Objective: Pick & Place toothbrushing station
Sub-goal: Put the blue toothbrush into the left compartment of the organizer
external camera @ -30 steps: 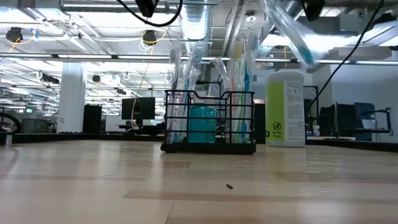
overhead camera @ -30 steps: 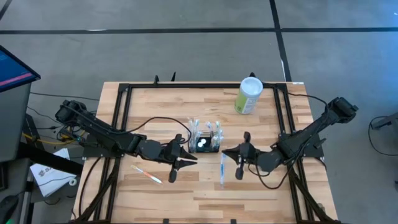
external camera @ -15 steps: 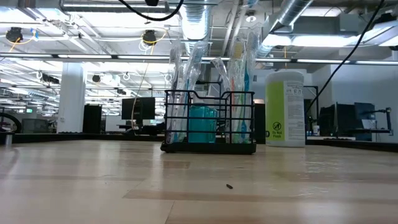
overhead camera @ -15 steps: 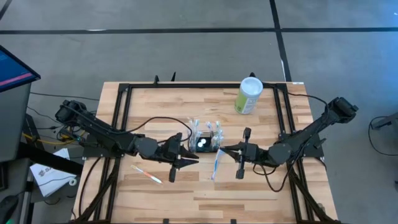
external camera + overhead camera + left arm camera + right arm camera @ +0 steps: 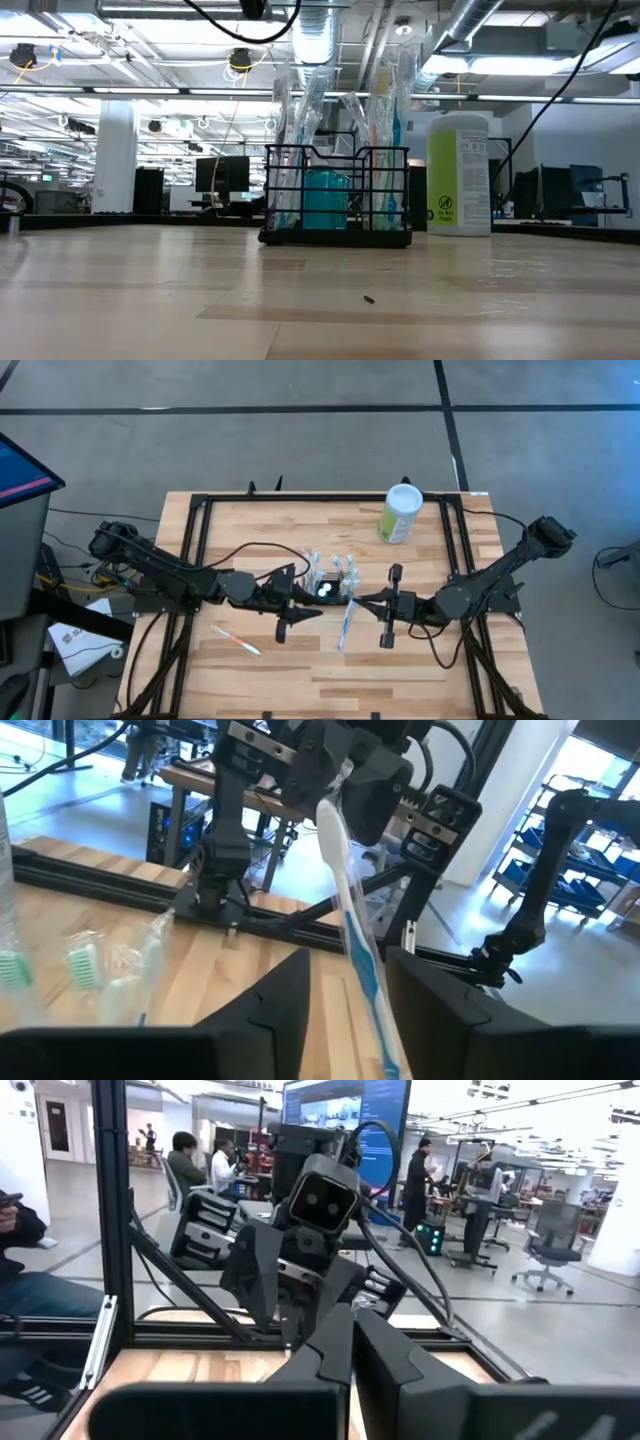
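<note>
From above, the caddy (image 5: 331, 582) stood mid-table between both arms; the left gripper (image 5: 296, 607) hung beside it, and the right gripper (image 5: 368, 600), fingers together, pinched a brush (image 5: 346, 624). At table height the caddy looked light, stiff and top-heavy with upright brushes, best taken by a mesh wall; the canister's (image 5: 459, 174) label was partly readable. The left wrist view showed its fingers (image 5: 281, 1004) apart.
</note>
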Tool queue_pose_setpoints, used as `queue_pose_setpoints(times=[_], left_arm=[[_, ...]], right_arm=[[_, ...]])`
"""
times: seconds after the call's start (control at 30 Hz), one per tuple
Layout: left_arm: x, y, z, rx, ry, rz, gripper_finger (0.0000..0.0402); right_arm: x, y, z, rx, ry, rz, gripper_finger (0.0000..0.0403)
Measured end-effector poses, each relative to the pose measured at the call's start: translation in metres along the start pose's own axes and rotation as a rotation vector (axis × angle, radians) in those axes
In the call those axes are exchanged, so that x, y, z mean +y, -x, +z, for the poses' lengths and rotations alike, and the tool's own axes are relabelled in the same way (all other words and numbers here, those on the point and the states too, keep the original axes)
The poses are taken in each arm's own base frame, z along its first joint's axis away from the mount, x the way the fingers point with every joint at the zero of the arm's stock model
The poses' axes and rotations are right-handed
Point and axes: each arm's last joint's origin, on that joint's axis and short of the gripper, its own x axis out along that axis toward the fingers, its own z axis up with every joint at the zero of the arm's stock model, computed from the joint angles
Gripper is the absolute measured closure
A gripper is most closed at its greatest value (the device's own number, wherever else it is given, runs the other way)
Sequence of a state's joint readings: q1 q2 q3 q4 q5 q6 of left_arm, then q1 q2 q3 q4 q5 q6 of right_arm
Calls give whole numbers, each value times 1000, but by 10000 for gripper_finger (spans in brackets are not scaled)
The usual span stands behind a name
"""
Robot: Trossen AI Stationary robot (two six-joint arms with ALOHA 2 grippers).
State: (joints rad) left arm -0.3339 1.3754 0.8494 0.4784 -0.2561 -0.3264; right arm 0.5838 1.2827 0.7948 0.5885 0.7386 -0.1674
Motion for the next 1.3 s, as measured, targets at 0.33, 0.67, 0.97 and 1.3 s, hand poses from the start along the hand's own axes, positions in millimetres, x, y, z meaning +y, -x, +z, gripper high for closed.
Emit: queue_pose_setpoints(times=[0.33,0.67,0.97,1.3], left_arm=[[2,-1,2,-19,8,4,236],[4,-10,-5,-19,26,-28,235],[-2,-9,-3,-33,33,-91,236],[1,-11,-6,-37,27,-46,238]], right_arm=[[-5,-12,-2,-48,-9,28,403],[8,-34,-6,-44,76,15,403],[14,-46,1,-36,92,13,403],[14,-48,6,-58,94,35,403]])
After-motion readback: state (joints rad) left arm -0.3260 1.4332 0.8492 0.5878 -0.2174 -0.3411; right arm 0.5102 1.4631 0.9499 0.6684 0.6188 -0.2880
